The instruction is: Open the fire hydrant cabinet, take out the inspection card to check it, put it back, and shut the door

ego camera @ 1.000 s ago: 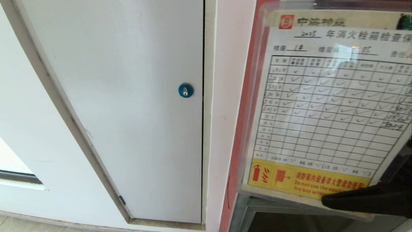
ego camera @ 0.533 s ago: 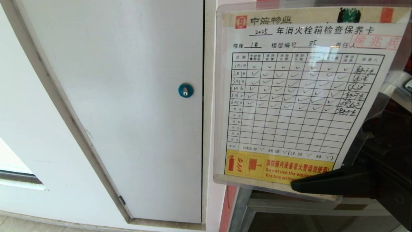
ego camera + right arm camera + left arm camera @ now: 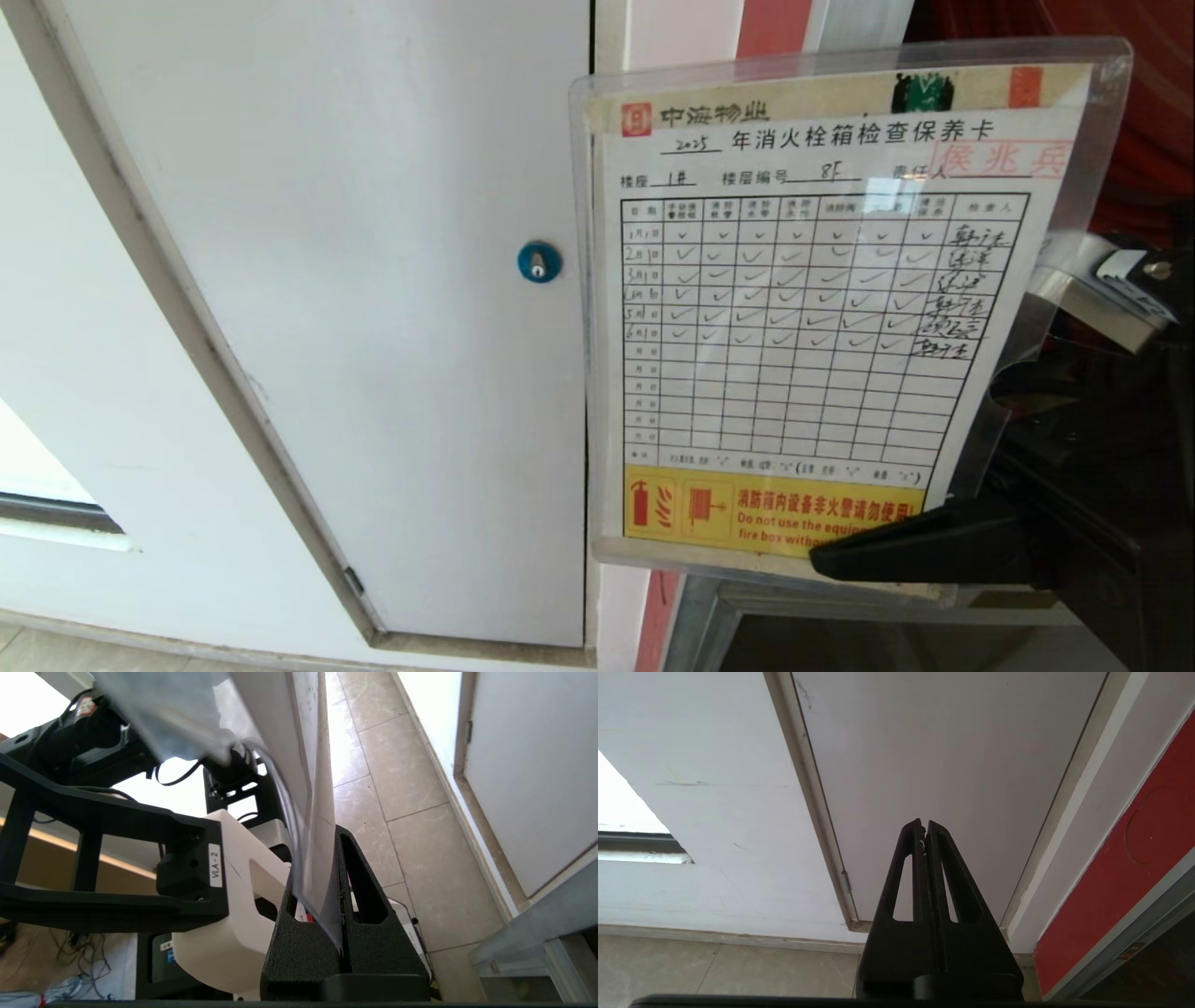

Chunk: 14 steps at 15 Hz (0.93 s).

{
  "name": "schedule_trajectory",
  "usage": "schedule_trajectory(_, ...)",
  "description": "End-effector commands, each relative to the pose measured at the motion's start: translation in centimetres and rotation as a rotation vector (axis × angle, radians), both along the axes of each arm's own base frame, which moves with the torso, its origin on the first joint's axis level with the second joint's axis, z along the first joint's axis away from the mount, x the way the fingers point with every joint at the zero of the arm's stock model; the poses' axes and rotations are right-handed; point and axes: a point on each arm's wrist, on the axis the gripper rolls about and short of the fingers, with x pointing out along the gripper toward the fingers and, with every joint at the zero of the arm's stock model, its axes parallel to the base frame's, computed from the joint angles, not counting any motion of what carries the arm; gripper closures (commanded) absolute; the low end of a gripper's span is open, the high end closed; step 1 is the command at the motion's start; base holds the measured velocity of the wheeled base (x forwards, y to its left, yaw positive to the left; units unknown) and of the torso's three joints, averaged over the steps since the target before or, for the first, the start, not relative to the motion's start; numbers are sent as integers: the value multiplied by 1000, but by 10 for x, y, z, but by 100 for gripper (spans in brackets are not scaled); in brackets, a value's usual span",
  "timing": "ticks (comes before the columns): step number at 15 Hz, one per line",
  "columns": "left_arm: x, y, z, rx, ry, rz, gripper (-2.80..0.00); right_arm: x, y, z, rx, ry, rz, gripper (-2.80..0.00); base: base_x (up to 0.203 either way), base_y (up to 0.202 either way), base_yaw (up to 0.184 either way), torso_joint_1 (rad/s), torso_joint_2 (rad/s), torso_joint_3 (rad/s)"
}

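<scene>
The inspection card (image 3: 803, 308), a white printed checklist in a clear plastic sleeve with a yellow strip along its bottom, is held upright facing the head camera. My right gripper (image 3: 840, 558) is shut on the card's lower right corner. From the right wrist the card (image 3: 317, 812) shows edge-on, pinched in my right gripper (image 3: 327, 849). Behind the card is the fire hydrant cabinet (image 3: 770, 28), with its red side and red inside showing. The white door to its left is in view. My left gripper (image 3: 924, 826) hangs shut and empty, low in front of the white door.
The white door with a round blue lock (image 3: 539, 261) fills the wall left of the cabinet. Silver framing (image 3: 709, 616) runs below the card. My own base (image 3: 224, 905) stands on the tiled floor (image 3: 397, 779) just behind the right gripper.
My right gripper has carried the card leftward and a little lower, out in front of the wall. The whole sheet now faces the head camera. The left arm has not moved.
</scene>
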Motion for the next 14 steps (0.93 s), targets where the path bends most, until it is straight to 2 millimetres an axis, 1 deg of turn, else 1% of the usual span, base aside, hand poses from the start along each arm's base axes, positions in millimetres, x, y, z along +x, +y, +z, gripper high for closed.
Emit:
schedule_trajectory(1,0,0,0,1,2,1,0,2,6,-1,-2,6,23,0,0,0,0,0,0,0)
schedule_trajectory(6,0,0,0,0,3,2,0,0,17,-5,-24,11,50,0,0,0,0,0,0,0)
schedule_trajectory(8,0,0,0,1,2,0,0,3,20,-7,-26,15,58,0,0,0,0,0,0,0)
schedule_trajectory(14,0,0,0,1,2,0,0,3,24,-5,-8,-6,69,0,0,0,0,0,0,0)
